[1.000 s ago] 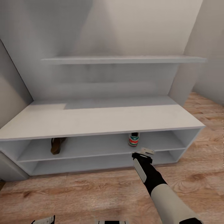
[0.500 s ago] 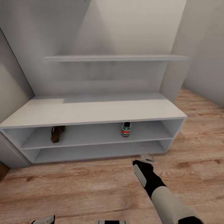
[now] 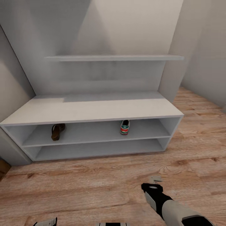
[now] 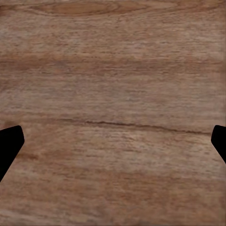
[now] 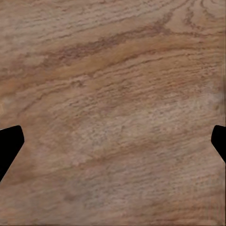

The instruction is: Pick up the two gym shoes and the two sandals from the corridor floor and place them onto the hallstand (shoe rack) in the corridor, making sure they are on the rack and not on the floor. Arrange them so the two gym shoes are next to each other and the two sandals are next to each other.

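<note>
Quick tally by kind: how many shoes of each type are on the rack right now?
Gym shoes: 1, on the hallstand's upper open shelf, toward the right
Sandals: 1, same shelf, toward the left
Total on the rack: 2

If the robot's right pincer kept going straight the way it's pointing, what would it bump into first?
Probably the corridor floor: between the open right pincer tips its own camera sees bare wood planks, nothing else in the way.
</note>
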### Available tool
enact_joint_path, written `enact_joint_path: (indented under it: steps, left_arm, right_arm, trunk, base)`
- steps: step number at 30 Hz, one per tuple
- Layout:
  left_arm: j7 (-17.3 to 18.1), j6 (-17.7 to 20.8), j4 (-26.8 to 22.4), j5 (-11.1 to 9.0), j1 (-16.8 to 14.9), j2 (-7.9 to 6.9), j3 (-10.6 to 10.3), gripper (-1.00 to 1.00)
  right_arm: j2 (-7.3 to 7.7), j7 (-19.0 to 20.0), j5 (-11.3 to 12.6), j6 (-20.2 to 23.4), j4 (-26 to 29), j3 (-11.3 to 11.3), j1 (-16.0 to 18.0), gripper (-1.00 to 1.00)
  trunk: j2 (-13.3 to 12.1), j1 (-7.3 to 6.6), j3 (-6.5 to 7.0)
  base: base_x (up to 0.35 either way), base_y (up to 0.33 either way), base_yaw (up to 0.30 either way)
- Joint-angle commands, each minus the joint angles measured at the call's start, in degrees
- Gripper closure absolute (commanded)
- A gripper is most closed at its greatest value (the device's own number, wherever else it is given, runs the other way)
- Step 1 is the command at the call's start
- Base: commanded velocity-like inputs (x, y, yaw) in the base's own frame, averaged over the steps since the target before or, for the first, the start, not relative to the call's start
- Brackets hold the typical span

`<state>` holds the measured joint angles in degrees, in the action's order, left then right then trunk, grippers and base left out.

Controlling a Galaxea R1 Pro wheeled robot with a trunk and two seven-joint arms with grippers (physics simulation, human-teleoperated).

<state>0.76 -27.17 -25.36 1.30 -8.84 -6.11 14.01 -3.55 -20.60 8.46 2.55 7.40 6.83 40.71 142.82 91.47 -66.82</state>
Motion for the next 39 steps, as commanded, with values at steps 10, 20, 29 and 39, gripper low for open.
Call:
enact_joint_path:
  steps: [10,20,29,39]
  left_arm:
    - [-0.33,-0.05,0.19,-0.03,-0.03,0.12,0.39,-1.00]
    - [-0.36,-0.41,2.97,-0.47,-0.03,0.13,0.78,-1.00]
    - [0.00,-0.51,4.29,-0.64,-0.03,0.14,1.17,-1.00]
    - [0.03,-0.51,4.35,-0.68,-0.03,0.14,1.19,-1.00]
  right_arm:
    - [6.37,16.60,-4.80,-14.93,-5.84,0.55,-6.08,-1.00]
    - [6.75,17.38,-4.89,-23.12,-5.91,0.54,-9.95,-1.00]
    - [6.72,17.18,-4.95,-24.04,-5.91,0.55,-11.38,-1.00]
    - [6.71,17.17,-4.90,-24.06,-5.91,0.52,-12.41,-1.00]
  trunk:
    - [0.02,-0.01,-0.04]
    - [0.02,-0.01,-0.04]
    - [0.02,-0.01,-0.04]
    - [0.02,-0.01,-0.04]
  base:
    - [-0.001,-0.001,0.000]
    - [0.000,0.000,0.000]
    - [0.000,0.000,0.000]
    - [0.000,0.000,0.000]
